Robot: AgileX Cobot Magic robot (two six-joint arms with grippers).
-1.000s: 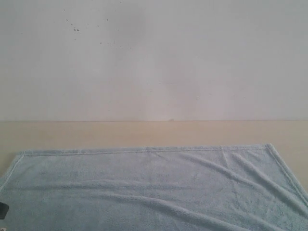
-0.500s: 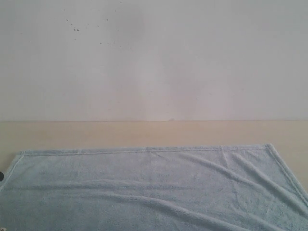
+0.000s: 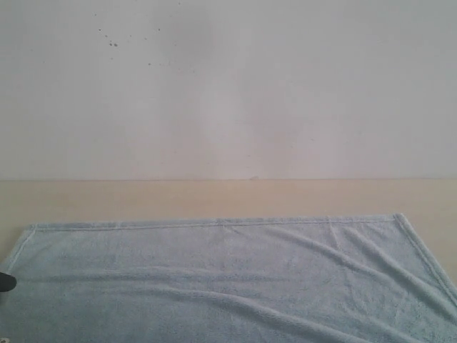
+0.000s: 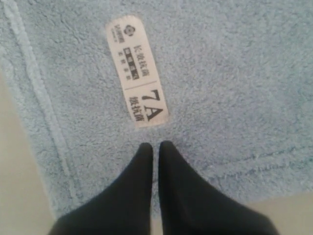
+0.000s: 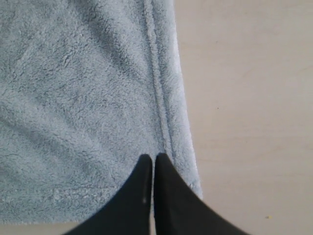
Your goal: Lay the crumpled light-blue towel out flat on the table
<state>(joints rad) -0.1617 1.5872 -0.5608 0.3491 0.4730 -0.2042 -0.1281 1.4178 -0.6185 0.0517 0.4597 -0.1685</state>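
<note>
The light-blue towel (image 3: pixel 228 275) lies spread out on the beige table (image 3: pixel 214 196), with long soft wrinkles across its right half. In the left wrist view, the towel (image 4: pixel 234 73) shows its white printed label (image 4: pixel 137 73) and a stitched hem near one corner. My left gripper (image 4: pixel 155 145) hovers just short of the label, shut, with nothing between the fingers. A dark bit of it shows at the exterior view's left edge (image 3: pixel 6 281). My right gripper (image 5: pixel 153 156) is shut over the hem of another towel (image 5: pixel 73 98) corner, holding nothing.
An off-white wall (image 3: pixel 228 86) with dark specks rises behind the table. Bare tabletop (image 5: pixel 244 122) borders the towel's edge in the right wrist view, and a strip of it (image 4: pixel 19 196) shows in the left wrist view.
The dark tip of the left gripper at the exterior view's left edge shifted up, then slightly back down. The towel has not visibly moved.
</note>
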